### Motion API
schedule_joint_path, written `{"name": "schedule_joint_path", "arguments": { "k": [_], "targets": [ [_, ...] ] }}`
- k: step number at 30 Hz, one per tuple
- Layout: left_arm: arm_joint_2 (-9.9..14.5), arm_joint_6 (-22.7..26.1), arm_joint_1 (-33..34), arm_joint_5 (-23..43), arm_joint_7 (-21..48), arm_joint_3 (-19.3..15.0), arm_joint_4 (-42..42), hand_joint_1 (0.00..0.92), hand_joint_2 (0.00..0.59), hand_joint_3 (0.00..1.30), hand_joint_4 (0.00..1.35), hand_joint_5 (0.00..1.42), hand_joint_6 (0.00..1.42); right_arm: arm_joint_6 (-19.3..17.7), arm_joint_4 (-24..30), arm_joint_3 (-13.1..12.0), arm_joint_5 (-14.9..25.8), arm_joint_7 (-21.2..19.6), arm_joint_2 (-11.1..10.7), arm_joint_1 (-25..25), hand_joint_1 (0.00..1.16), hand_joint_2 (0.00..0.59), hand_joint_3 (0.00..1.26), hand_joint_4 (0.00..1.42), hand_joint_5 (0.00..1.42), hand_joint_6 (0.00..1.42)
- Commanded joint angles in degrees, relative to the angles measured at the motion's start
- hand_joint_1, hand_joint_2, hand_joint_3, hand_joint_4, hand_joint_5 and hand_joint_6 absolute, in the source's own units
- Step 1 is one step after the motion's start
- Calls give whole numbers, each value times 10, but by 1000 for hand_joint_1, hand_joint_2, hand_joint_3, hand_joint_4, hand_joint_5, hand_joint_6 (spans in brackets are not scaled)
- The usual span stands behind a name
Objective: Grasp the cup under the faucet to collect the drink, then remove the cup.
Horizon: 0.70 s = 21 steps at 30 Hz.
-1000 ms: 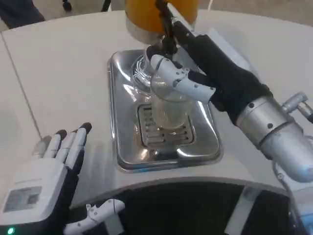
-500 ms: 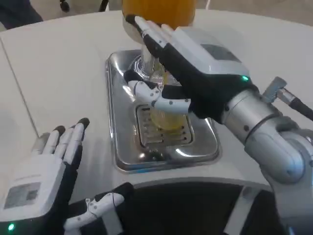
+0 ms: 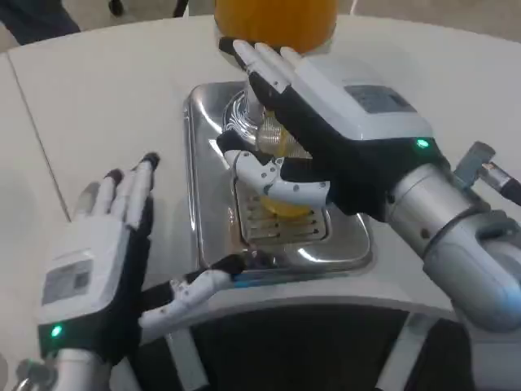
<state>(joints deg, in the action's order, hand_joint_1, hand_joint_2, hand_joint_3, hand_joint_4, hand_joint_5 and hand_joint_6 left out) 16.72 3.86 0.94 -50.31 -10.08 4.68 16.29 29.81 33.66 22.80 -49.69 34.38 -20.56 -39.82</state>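
White table [image 3: 98, 90], curved front edge. L→R: left hand [image 3: 102, 252] raised above it, fingers spread, holding nothing. Steel drip tray [image 3: 203, 204] mid-table. Right hand [image 3: 326, 138] open above the cup [image 3: 277, 175] on the tray, under the orange dispenser [image 3: 273, 16]. Cup looks part-filled w/ orange drink. Judgement: cup not held, fill underway, removal left.

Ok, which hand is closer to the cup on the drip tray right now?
Right. The right hand is open above the cup on the drip tray, below the orange dispenser. The left hand hovers open over the table, off the tray's left edge.
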Motion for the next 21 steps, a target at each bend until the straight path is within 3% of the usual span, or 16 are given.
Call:
{"name": "schedule_joint_path", "arguments": {
  "k": [1, 9, 21],
  "targets": [
    [-13, -3, 27, -2, -11, 27, -26, 112, 88, 0, 0, 0, 0, -16, 7, 9, -4, 21, 10, 16, 259, 518, 0, 0, 0, 16],
    [-22, -5, 63, 2, -25, 50, -67, 147, 75, 0, 0, 0, 0, -15, 15, 1, -24, 23, 19, 29, 263, 525, 0, 0, 0, 16],
    [-39, -1, 123, 10, -37, 70, -134, 173, 75, 0, 0, 0, 0, -13, 38, -31, -43, 17, 24, 62, 277, 520, 2, 0, 0, 16]
  ]
}}
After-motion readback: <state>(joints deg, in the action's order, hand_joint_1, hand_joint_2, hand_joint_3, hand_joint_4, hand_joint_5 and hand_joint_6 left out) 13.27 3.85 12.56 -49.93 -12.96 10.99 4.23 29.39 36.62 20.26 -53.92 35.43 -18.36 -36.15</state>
